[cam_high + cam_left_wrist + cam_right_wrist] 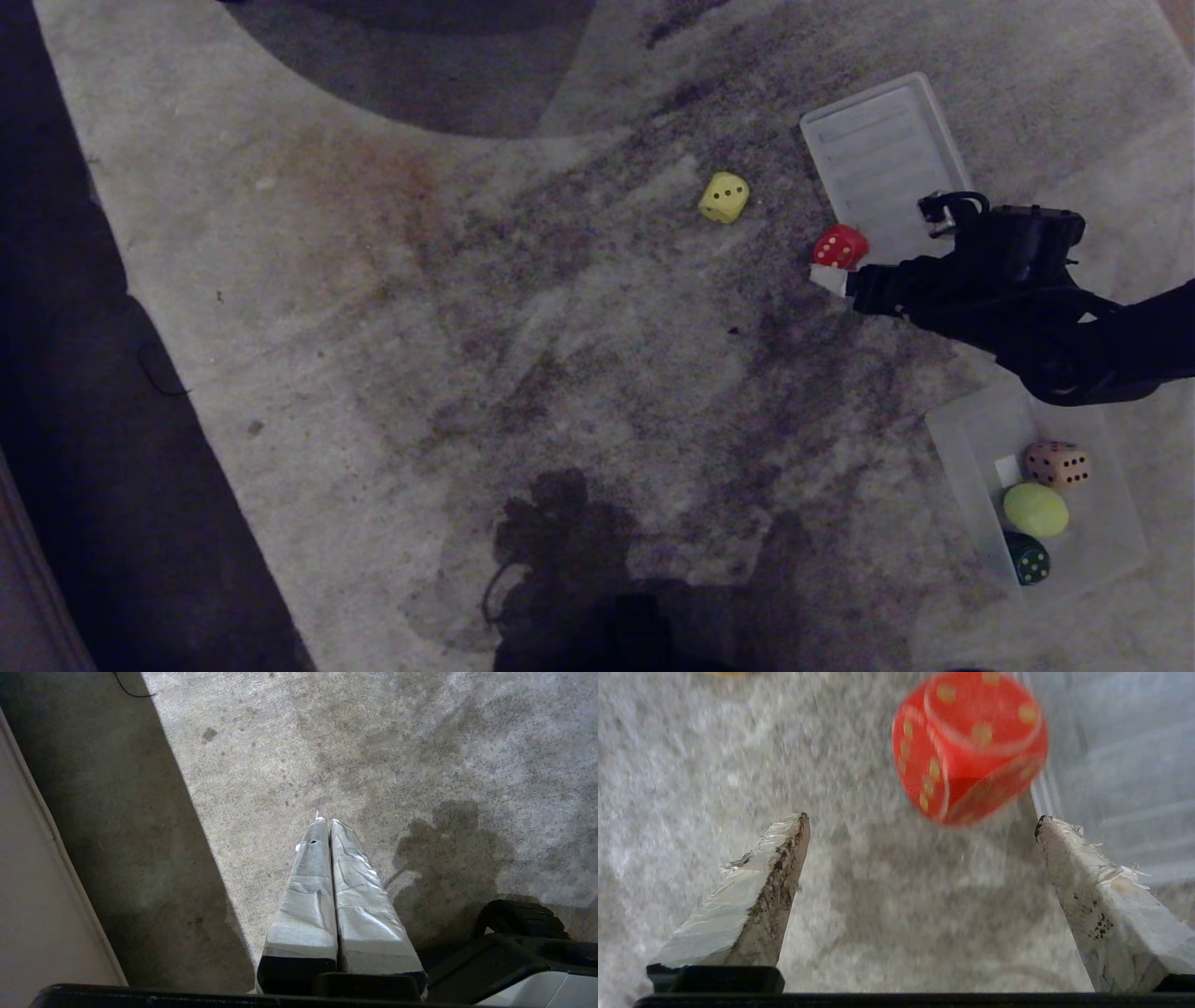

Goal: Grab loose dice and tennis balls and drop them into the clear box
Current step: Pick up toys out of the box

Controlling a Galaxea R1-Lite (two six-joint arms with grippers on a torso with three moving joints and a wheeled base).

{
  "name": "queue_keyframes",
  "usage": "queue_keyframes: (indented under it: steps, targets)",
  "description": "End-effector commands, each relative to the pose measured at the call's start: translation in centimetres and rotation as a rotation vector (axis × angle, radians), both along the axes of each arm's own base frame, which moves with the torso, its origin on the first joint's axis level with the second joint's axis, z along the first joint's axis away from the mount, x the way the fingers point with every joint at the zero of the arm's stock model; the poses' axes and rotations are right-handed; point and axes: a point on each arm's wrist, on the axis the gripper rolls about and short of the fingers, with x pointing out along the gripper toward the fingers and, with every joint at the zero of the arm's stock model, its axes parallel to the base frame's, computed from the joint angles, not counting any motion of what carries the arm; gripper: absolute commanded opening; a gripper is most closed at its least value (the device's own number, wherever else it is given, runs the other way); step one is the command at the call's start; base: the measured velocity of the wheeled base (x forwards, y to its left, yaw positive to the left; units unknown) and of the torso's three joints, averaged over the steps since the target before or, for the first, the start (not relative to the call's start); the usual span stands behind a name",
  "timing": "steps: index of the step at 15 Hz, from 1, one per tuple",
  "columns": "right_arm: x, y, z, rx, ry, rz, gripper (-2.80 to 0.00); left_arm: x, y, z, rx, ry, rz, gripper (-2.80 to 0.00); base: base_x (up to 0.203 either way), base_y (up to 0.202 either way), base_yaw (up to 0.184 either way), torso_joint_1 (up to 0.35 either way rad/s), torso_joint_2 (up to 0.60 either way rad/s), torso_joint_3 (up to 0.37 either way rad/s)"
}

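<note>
A red die [839, 246] lies on the carpet beside the flat lid, and a yellow die [724, 197] lies further left. My right gripper [845, 269] reaches in from the right and hangs just short of the red die. In the right wrist view that gripper [922, 819] is open wide and holds nothing, with the red die [971, 746] just beyond its fingertips. The clear box [971, 439] at the lower right holds a tan die [1057, 464], a tennis ball [1035, 509] and a dark green die [1028, 558]. My left gripper [327, 821] is shut and idle over bare carpet.
The ribbed translucent lid [882, 163] lies flat just past the red die, and its edge [1120, 765] runs close to one right finger. Dark floor [112, 420] borders the carpet on the left. The robot's shadow falls on the near carpet.
</note>
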Motion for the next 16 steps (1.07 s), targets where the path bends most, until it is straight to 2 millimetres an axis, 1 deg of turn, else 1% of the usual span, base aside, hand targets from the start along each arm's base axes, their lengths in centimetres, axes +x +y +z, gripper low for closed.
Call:
queue_keyframes:
  steps: [1,6,8,14,15,16]
  targets:
    - [0.9,-0.1,-0.1,0.0,-0.015,-0.001,0.0,0.0,0.0,0.0,-0.001,0.001,0.001,-2.8,0.0,0.0,0.0,0.0,0.0,0.0]
    - [2.6,-0.3,-1.2,-0.086,-0.038,-0.002,0.0,0.0,0.0,0.0,-0.001,0.001,0.001,-2.8,0.0,0.0,0.0,0.0,0.0,0.0]
    - [3.2,-0.6,-1.2,-0.093,-0.052,-0.01,0.0,0.0,0.0,0.0,-0.001,0.002,0.001,-2.8,0.0,0.0,0.0,0.0,0.0,0.0]
    - [4.6,-0.9,-1.7,-0.112,-0.072,-0.019,0.0,0.0,0.0,0.0,-0.001,0.001,0.001,-2.8,0.0,0.0,0.0,0.0,0.0,0.0]
    - [4.7,-0.9,-1.7,-0.116,-0.077,-0.021,-2.8,0.0,0.0,0.0,-0.001,0.002,0.001,-2.8,0.0,0.0,0.0,0.0,0.0,0.0]
    - [4.8,-1.0,-1.5,-0.118,-0.083,-0.023,-2.8,0.0,0.0,0.0,-0.001,0.002,0.001,-2.8,0.0,0.0,0.0,0.0,0.0,0.0]
